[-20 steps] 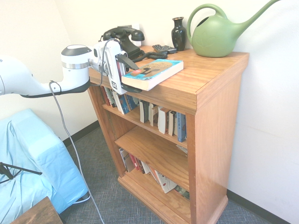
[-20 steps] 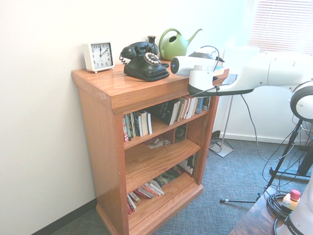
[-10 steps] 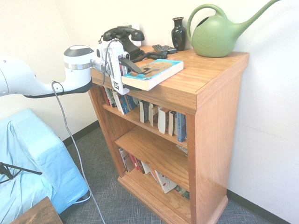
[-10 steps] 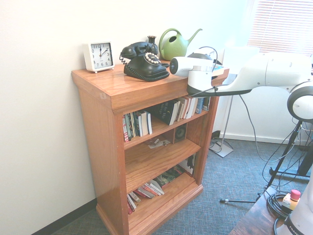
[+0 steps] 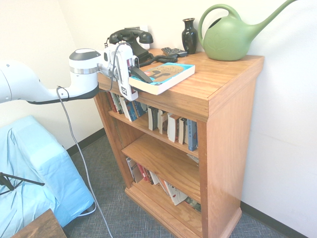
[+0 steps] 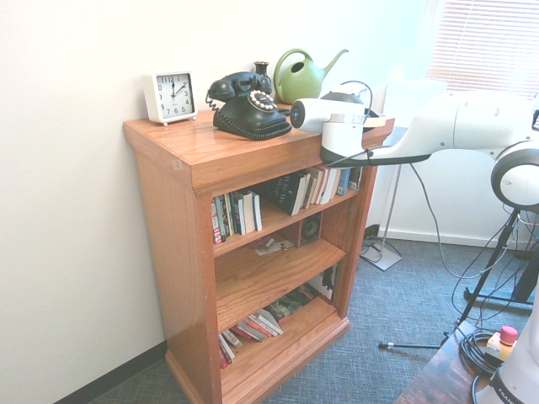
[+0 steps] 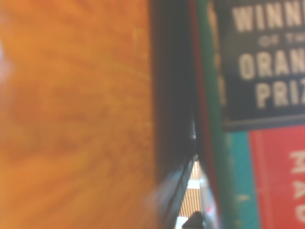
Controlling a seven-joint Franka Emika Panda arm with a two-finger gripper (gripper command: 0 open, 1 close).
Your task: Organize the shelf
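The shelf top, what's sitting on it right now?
On the shelf: a clock, black telephone, dark vase, green watering can and a book. The arm hides the book's near end.

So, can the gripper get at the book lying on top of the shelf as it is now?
Probably yes. The gripper is already at the overhanging end of the book on the shelf, one finger above its cover, and nothing stands between them.

Book (image 5: 161,77) atop shelf (image 5: 223,114), overhanging front.
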